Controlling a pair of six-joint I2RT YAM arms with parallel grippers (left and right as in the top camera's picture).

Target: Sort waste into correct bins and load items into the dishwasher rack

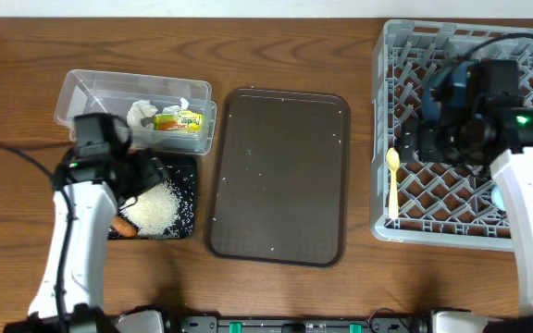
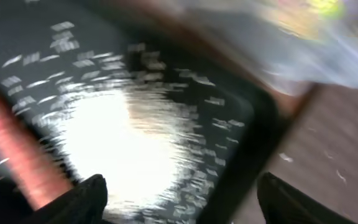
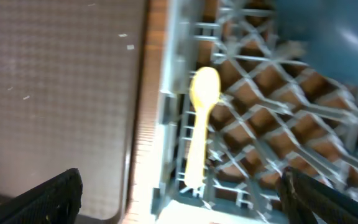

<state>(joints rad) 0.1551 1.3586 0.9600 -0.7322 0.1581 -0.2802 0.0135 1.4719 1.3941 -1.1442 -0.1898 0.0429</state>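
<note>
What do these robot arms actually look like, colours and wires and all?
The left arm and right arm are smooth white tubes joined by boxy black joints. A thin black cable trails from the left one; a green light glows on the right. The left gripper and right gripper each have two black fingers.

Overhead view evenly lit and sharp; both wrist views motion-blurred, the rice (image 2: pixel 120 149) glaring white.

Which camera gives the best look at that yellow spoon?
The right wrist view: the spoon is large and central there, lying on the grey rack by its edge. Overhead shows it small but sharp; the left wrist view misses it.
</note>
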